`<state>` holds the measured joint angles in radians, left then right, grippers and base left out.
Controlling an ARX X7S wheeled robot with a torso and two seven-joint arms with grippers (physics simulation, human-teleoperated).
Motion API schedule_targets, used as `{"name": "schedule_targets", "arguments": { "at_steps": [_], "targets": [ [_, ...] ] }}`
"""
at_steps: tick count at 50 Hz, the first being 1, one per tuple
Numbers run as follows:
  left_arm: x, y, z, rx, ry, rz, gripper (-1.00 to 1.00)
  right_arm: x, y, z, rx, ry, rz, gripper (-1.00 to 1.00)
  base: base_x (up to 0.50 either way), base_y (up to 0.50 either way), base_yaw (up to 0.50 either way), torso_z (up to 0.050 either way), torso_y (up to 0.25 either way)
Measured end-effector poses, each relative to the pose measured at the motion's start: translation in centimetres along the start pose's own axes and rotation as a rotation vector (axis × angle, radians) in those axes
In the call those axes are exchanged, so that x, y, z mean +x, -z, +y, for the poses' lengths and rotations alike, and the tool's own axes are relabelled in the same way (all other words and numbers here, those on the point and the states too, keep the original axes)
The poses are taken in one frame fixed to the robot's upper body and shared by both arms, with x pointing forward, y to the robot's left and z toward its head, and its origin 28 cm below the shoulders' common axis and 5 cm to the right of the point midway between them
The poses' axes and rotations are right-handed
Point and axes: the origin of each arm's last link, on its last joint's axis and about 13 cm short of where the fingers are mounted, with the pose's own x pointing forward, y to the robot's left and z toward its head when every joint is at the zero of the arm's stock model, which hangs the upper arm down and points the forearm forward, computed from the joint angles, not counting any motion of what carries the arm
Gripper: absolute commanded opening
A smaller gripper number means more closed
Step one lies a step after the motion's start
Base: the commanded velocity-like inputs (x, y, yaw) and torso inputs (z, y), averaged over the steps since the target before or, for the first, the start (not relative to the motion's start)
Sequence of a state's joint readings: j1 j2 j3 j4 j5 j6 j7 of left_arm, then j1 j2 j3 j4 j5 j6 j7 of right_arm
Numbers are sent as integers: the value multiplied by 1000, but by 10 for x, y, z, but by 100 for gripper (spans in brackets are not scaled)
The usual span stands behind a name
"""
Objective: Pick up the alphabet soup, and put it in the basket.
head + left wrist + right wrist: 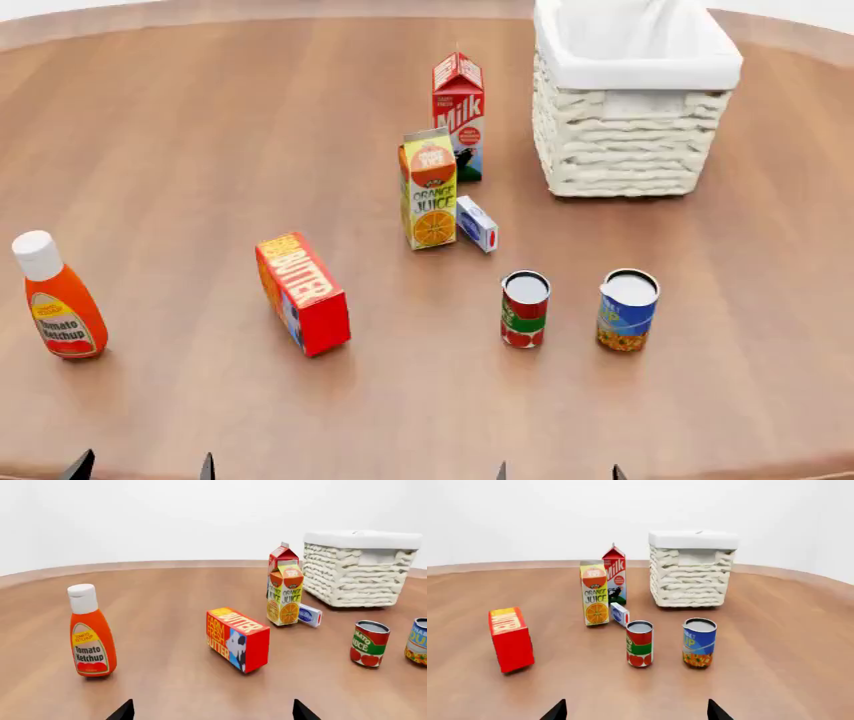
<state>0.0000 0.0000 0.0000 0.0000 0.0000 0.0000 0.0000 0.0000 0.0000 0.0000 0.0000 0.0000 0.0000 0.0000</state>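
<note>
you are facing the soup can (627, 310), standing upright on the desk (200, 150) ahead of your nearer right claw (558, 472), both claws spread apart; the basket (634, 150) is waiting beyond.

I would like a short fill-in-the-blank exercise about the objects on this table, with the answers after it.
1. The ketchup bottle has a ____ cap.
2. The orange juice carton stands in front of the ____ carton.
3. The blue alphabet soup can stands beside a ____ can.
4. The basket is lined with ____ cloth.

Answers: white; milk; red; white
</note>
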Motion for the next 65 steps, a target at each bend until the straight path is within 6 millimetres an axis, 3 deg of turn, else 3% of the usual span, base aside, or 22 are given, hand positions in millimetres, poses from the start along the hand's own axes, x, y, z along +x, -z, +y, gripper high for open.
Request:
{"name": "schedule_targets", "arguments": {
  "at_steps": [9,21,28,38,47,65],
  "targets": [
    [3,-3,5,14,-1,-13,100,2,-9,-5,-10,6,-45,100,0,0,0,0,0],
    [0,12,13,90,-1,16,100,6,8,7,49,-19,-34,100,0,0,0,0,0],
    [-4,15,16,115,3,25,100,2,14,14,68,-21,-26,100,0,-500,0,0,0],
    [-4,12,16,125,4,20,100,4,17,12,94,-18,-25,100,-2,-500,0,0,0],
    [0,9,14,130,-4,15,100,8,15,6,121,-15,-32,100,5,0,0,0,0],
    [-1,-1,17,142,-33,-2,100,13,15,3,146,-19,-27,100,493,0,0,0,0]
  ]
}}
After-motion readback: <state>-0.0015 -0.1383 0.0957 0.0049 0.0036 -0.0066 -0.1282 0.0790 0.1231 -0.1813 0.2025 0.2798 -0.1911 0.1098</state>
